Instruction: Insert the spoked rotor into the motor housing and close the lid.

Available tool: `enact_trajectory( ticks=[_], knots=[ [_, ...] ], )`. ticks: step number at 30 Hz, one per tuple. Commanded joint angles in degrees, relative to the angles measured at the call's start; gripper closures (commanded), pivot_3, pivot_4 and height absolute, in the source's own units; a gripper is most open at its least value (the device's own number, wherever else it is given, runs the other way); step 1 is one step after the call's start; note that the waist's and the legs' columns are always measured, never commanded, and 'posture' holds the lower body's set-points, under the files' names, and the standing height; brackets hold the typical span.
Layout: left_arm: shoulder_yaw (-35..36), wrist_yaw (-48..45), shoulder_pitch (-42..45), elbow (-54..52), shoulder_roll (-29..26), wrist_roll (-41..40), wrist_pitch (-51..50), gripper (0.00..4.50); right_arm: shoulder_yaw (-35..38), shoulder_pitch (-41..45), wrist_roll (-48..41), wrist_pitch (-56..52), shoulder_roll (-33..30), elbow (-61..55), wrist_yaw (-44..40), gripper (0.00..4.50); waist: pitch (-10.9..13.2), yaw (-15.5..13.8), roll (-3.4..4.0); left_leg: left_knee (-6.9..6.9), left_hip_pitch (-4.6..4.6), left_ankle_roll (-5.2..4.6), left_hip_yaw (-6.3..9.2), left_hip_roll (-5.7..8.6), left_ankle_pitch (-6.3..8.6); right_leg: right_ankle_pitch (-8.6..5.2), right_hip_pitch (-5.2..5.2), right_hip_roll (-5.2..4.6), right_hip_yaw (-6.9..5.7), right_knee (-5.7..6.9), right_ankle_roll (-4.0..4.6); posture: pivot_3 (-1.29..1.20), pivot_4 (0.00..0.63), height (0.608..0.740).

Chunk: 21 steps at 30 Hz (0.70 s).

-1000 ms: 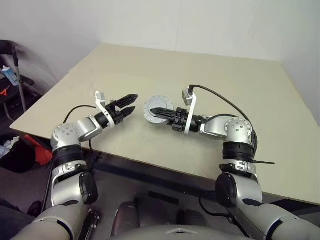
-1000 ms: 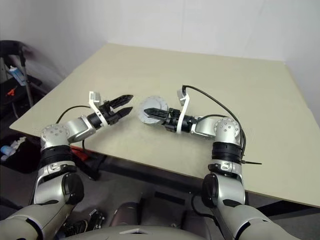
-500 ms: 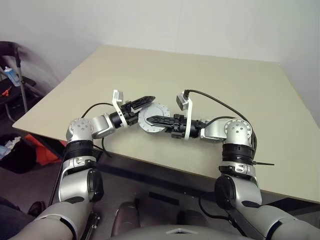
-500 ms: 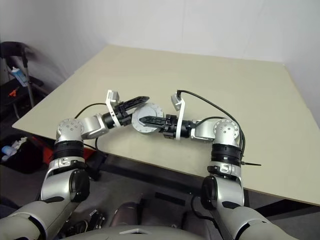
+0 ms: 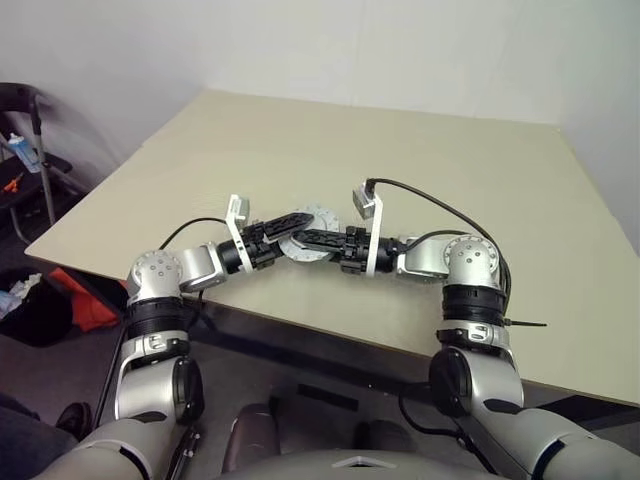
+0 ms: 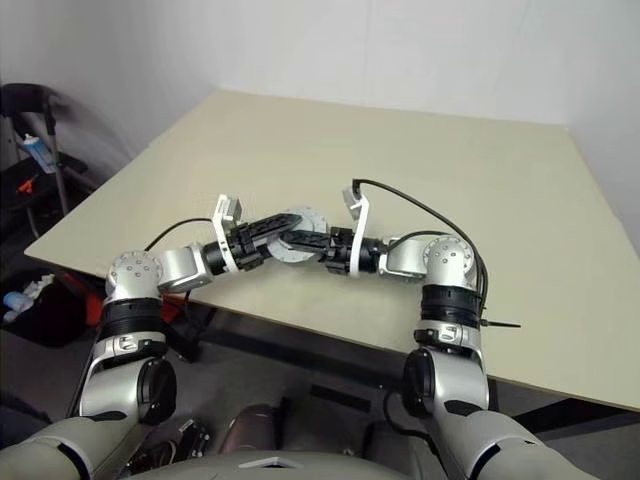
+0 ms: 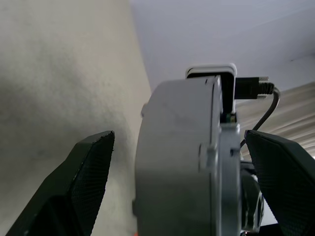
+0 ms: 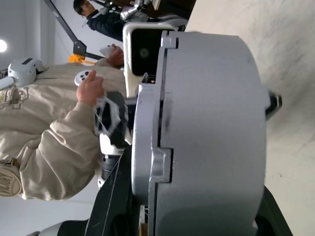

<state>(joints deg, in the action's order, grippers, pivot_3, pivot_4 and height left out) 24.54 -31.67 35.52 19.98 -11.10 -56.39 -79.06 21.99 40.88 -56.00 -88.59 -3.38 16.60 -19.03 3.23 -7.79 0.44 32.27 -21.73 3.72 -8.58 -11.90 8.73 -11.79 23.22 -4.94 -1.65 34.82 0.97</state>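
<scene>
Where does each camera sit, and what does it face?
Head eyes: look down over both arms onto the table; left gripper and right gripper meet at the motor housing.
Left wrist: along its open fingers, the motor housing edge-on between them.
Right wrist: the held motor housing close up, a person beyond.
All share the motor housing.

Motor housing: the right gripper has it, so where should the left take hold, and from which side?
Grip the motor housing across its two flat faces, at the rim away from the right gripper. Come in from the robot's left. It sits edge-on between the open left gripper's fingers, so closing should clamp flat metal, not the curved rim.
</scene>
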Motion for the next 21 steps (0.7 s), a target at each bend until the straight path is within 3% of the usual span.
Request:
enact_trajectory(
  ticks=[1, 8, 11, 16, 21],
  knots=[
    [0.5, 0.1, 0.1, -2.9, -0.3, -1.8, -0.2, 0.02, 0.5, 2.7, -1.3, 1.3, 0.1, -0.6, -1.9, 2.47, 0.0, 0.0, 0.00, 0.00, 0.00, 0.00, 0.00, 0.00, 0.00, 0.00, 0.00, 0.00, 0.00, 0.00, 0.00, 0.00, 0.000, 0.740],
    [1.0, 1.2, -0.3, -3.6, 0.5, -2.0, 0.6, 0.02, 0.5, 3.2, -1.1, 1.8, -0.2, -0.1, -2.2, 2.47, 0.0, 0.0, 0.00, 0.00, 0.00, 0.00, 0.00, 0.00, 0.00, 0.00, 0.00, 0.01, 0.00, 0.00, 0.00, 0.00, 0.000, 0.740],
    [1.5, 1.7, -0.3, -3.6, 0.8, -2.2, 1.2, 0.63, 0.5, 3.2, -1.0, 1.8, -0.3, -0.2, -2.2, 2.47, 0.0, 0.0, 0.00, 0.01, 0.00, 0.00, 0.00, 0.00, 0.00, 0.00, 0.00, 0.00, 0.00, 0.00, 0.00, 0.00, 0.000, 0.740],
    [1.9, 2.5, -0.5, -3.8, 1.3, -2.7, 1.6, 2.05, 0.7, 3.1, -0.7, 1.6, -0.3, -0.3, -2.4, 2.47, 0.0, 0.0, 0.00, 0.01, -0.01, -0.01, 0.00, 0.00, 0.00, 0.00, 0.00, 0.01, 0.00, -0.01, 0.00, 0.00, 0.000, 0.740],
    [1.8, 3.1, -0.7, -4.0, 1.4, -3.4, 2.1, 2.16, 1.0, 3.3, -0.4, 1.4, -0.3, -0.2, -2.8, 2.47, 0.0, 0.0, 0.00, 0.01, -0.01, -0.01, 0.00, 0.00, 0.00, 0.00, 0.00, 0.01, 0.00, 0.00, 0.00, 0.00, 0.000, 0.740]
  ],
)
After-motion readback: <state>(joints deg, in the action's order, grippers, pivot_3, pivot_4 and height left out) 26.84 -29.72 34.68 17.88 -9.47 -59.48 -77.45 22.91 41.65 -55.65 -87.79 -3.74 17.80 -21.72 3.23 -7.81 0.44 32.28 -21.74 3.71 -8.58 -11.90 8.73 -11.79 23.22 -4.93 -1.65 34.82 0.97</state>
